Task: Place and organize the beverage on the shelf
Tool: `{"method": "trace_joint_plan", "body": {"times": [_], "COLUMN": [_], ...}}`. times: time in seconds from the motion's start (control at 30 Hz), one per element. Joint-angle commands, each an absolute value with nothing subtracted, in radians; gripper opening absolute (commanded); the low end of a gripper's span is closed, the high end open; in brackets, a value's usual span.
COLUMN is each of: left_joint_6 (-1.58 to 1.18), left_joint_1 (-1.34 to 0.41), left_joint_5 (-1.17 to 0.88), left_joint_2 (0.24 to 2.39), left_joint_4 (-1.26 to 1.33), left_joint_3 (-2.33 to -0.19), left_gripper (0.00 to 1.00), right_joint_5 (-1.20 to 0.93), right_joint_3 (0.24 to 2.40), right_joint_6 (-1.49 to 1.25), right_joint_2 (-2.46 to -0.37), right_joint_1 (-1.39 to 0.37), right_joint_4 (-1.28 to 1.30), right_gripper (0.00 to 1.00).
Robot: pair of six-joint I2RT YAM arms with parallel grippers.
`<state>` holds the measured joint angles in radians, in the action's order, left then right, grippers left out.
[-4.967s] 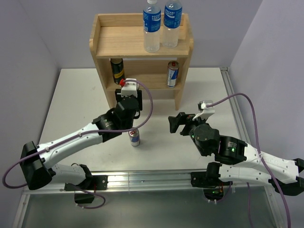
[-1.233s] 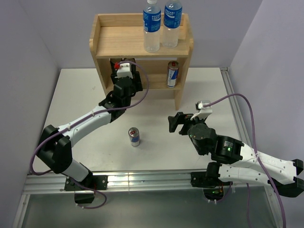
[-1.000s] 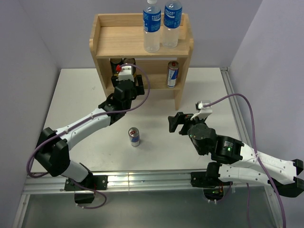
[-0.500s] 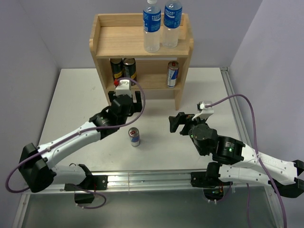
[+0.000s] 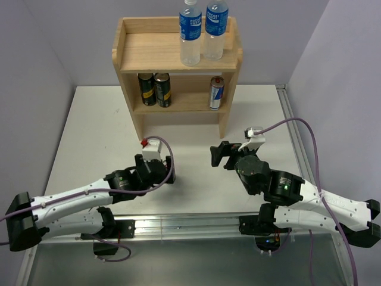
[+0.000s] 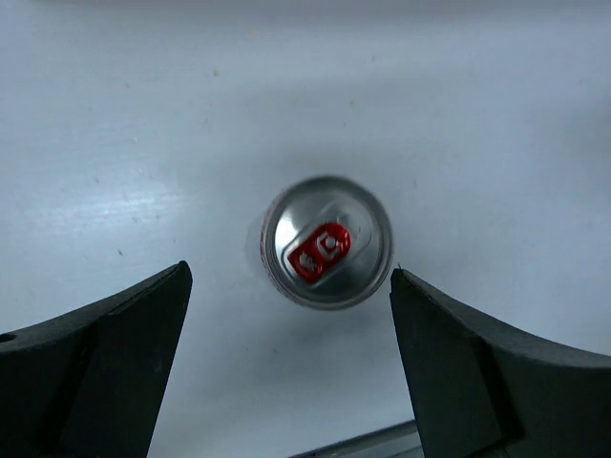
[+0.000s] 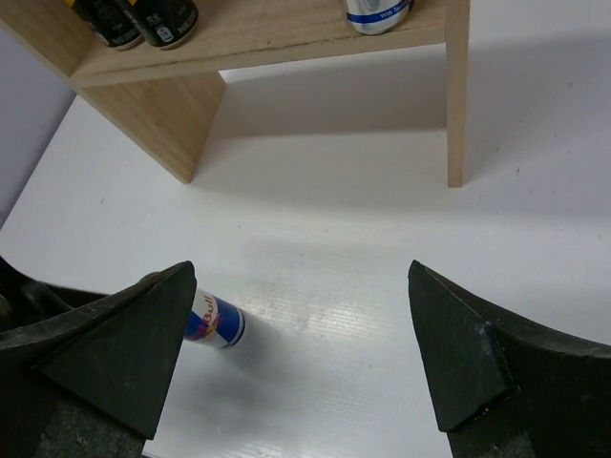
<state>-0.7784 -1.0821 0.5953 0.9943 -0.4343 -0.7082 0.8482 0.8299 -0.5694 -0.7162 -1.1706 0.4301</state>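
Note:
A blue and silver beverage can (image 6: pixel 327 241) stands upright on the white table, its red tab seen from straight above in the left wrist view. My left gripper (image 6: pixel 288 272) hangs over it, open, a finger on each side and apart from it. In the top view that gripper (image 5: pixel 165 174) hides the can. The right wrist view shows the can's side (image 7: pixel 214 321) at lower left. My right gripper (image 5: pixel 217 155) is open and empty, to the right of the can. The wooden shelf (image 5: pixel 156 50) stands at the back.
Two water bottles (image 5: pixel 190 33) stand on the shelf's top board at the right. On the lower tier are two dark cans (image 5: pixel 155 89) side by side at the left and a blue and silver can (image 5: pixel 216 92) at the right. A metal rail (image 5: pixel 190 223) runs along the near edge.
My left arm has drawn back from the shelf, leaving a second dark can beside the first on the lower tier. Its open gripper now hangs over the can on the table. The right arm is still.

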Motion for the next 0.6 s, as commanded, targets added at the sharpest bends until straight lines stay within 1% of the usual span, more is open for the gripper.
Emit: {"method": "trace_joint_plan", "body": {"times": [0.0, 0.17, 0.27, 0.4, 0.57], "left_joint_6": [-0.887, -0.940, -0.965, -0.985, -0.993], "left_joint_1": [-1.141, -1.245, -1.278, -1.287, -1.287], "left_joint_5": [0.603, 0.737, 0.805, 0.879, 0.963], "left_joint_2": [1.046, 1.198, 1.262, 1.296, 1.305], "left_joint_4": [-0.399, -0.374, -0.351, -0.281, -0.265], "left_joint_3": [-0.669, -0.707, -0.713, -0.684, -0.676], "left_gripper": [0.91, 0.93, 0.93, 0.92, 0.91], "right_joint_5": [0.865, 0.870, 0.879, 0.882, 0.882], "right_joint_3": [0.850, 0.848, 0.842, 0.836, 0.830], "right_joint_6": [-0.588, -0.600, -0.601, -0.604, -0.606], "right_joint_2": [-0.718, -0.703, -0.683, -0.673, -0.666], "right_joint_1": [-1.164, -1.164, -1.164, -1.164, -1.164], "right_joint_4": [0.400, 0.426, 0.436, 0.443, 0.451], "right_gripper": [0.99, 0.99, 0.99, 0.99, 0.99]}}
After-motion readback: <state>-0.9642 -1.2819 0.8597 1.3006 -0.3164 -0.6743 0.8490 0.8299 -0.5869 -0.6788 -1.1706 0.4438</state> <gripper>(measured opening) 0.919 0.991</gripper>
